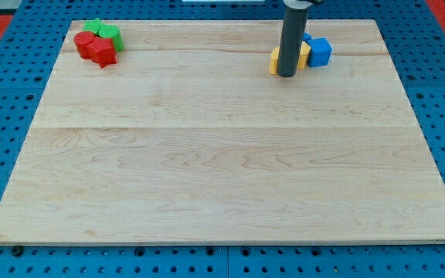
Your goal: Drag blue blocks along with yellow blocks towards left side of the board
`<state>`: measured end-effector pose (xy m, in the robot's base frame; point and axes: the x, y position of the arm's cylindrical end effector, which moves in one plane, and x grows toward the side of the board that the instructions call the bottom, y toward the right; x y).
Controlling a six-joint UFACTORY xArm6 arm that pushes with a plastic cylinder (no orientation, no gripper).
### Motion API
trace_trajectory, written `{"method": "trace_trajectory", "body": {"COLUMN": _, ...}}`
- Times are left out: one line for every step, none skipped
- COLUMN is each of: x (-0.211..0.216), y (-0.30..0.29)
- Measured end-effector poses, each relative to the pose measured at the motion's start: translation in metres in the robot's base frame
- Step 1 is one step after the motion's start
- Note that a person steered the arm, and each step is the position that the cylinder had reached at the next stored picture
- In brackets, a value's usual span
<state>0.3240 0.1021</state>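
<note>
Where the wooden worktop [222,154] nears the view's top edge, right of centre, my tip [287,75] rests on the surface, directly in front of the yellow blocks [275,60]. The rod hides the middle of them; parts show on either side of it. A blue cube [320,52] sits just beside them on the view's right, touching the yellow, with a second blue block [307,37] peeking out behind it. There is no hand on this arm, only the straight dark rod. Well apart, in the view's top-left corner, red blocks [95,48] and green blocks [103,31] huddle together, touching.
</note>
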Motion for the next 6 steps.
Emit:
{"method": "trace_trajectory", "body": {"x": 0.012, "y": 0.026}}
{"method": "trace_trajectory", "body": {"x": 0.026, "y": 0.075}}
{"method": "trace_trajectory", "body": {"x": -0.008, "y": 0.127}}
{"method": "trace_trajectory", "body": {"x": -0.029, "y": 0.109}}
{"method": "trace_trajectory", "body": {"x": -0.059, "y": 0.095}}
{"method": "trace_trajectory", "body": {"x": -0.057, "y": 0.043}}
